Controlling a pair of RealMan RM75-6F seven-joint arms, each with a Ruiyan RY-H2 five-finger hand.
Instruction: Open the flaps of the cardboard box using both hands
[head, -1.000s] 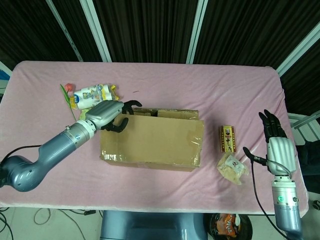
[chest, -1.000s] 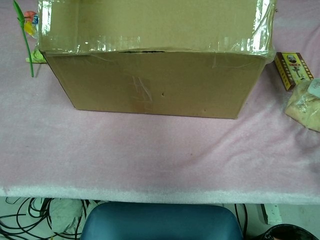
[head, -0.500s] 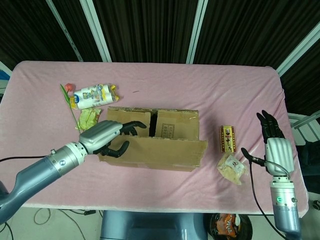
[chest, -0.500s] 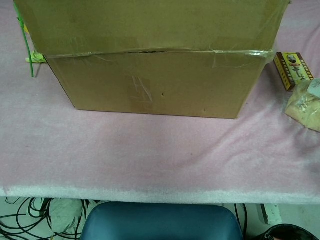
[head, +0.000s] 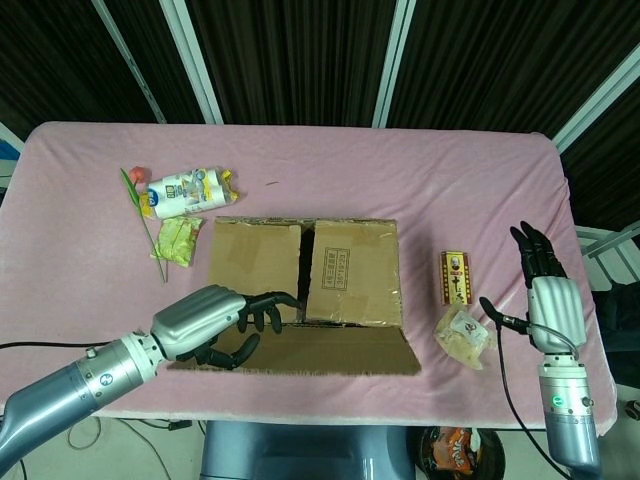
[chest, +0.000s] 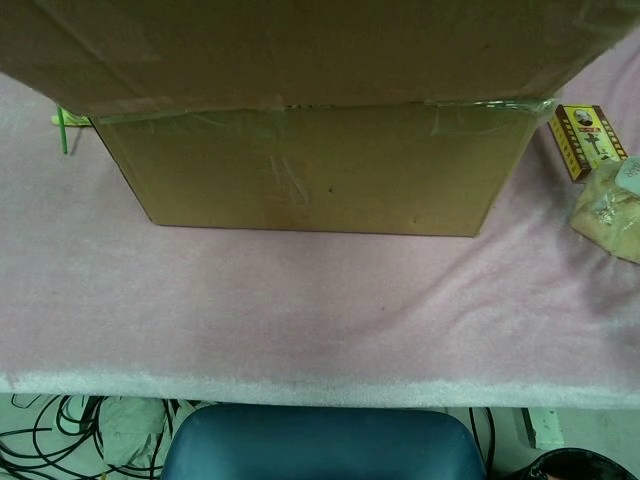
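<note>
The left hand (head: 215, 325) reaches in from the near left edge of the worktop (head: 330, 165), its silver forearm angled up and to the right. Its dark fingers (head: 268, 305) lie over the left end of the front flap (head: 330, 350) of the cardboard box (head: 305, 270) with the thumb curled beneath, so the hand is over that flap, which is folded out flat toward the near edge. In the chest view the flap (chest: 300, 50) overhangs the box's front wall (chest: 310, 170).

The box sits at the middle of the worktop, and two inner flaps (head: 345, 270) lie across its top with a narrow dark gap between them.

The right hand (head: 548, 295) stands upright near the right edge of the worktop, fingers straight and slightly apart, holding nothing, well apart from the box. Just left of it lie a small yellow packet (head: 455, 277) and a crumpled bag (head: 464, 335).

Toward the left edge are a snack bag (head: 185, 192), a green-stemmed flower (head: 140, 210) and a yellow pouch (head: 178, 240).
</note>
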